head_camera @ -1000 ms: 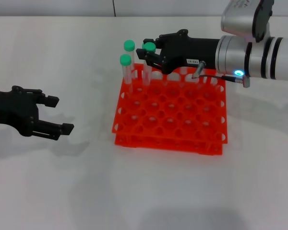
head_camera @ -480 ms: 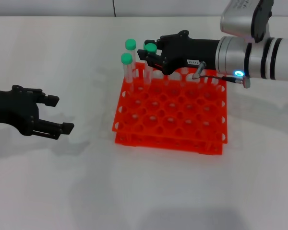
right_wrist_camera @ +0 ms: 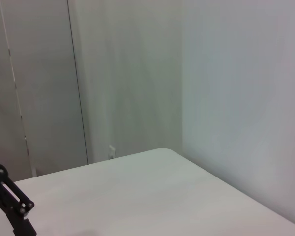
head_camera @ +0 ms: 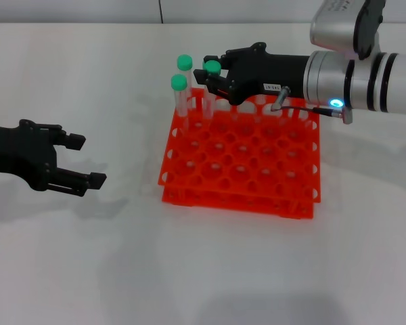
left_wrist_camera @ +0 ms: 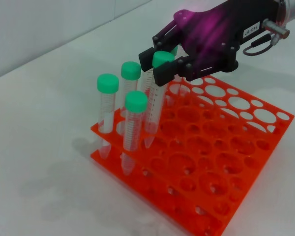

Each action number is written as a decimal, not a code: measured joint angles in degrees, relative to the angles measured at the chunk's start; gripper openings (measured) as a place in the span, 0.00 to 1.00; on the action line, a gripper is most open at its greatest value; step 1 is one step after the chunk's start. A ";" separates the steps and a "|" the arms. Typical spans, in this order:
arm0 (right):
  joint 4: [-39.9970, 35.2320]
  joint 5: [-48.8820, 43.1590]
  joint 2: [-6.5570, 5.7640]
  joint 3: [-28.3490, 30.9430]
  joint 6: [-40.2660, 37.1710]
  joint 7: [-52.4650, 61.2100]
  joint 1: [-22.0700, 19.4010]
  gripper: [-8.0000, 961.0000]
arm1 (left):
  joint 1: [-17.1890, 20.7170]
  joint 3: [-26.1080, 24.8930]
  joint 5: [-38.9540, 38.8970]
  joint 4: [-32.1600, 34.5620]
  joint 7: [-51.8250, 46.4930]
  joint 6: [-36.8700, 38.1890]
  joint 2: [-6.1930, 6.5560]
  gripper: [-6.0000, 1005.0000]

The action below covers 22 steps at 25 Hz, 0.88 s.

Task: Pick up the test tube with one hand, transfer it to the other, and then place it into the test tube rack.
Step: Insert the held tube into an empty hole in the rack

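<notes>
The test tube (head_camera: 210,81), clear with a green cap, leans in the back left corner of the orange test tube rack (head_camera: 257,169). In the left wrist view its lower end (left_wrist_camera: 152,118) reaches down into a hole of the rack (left_wrist_camera: 221,167). My right gripper (head_camera: 213,78), black with a white label, is shut on the tube just under the cap (left_wrist_camera: 162,58). My left gripper (head_camera: 88,161) hangs open and empty over the table, well to the left of the rack.
Other green-capped tubes (head_camera: 179,95) (left_wrist_camera: 135,128) stand upright in the rack's left corner, close beside the held one. The right arm's silver wrist (head_camera: 352,78) reaches over the rack's back edge. White table surrounds the rack.
The right gripper and its tube have stayed in place. The left gripper has stayed in place too.
</notes>
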 joint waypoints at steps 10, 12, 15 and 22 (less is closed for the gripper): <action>0.36 0.09 0.00 0.00 -0.01 0.00 -0.02 0.33 | 0.00 0.00 0.00 -0.01 0.30 0.00 -0.05 0.88; 0.36 0.10 0.00 0.00 -0.01 0.00 -0.03 0.33 | 0.00 0.00 0.00 -0.01 0.30 0.00 -0.04 0.88; 0.36 0.11 0.00 0.00 -0.01 0.00 -0.05 0.33 | 0.00 0.00 0.00 -0.01 0.30 0.00 -0.03 0.88; 0.41 0.11 0.00 0.00 -0.02 0.00 -0.05 0.33 | 0.00 0.00 0.00 -0.01 0.29 0.00 -0.03 0.88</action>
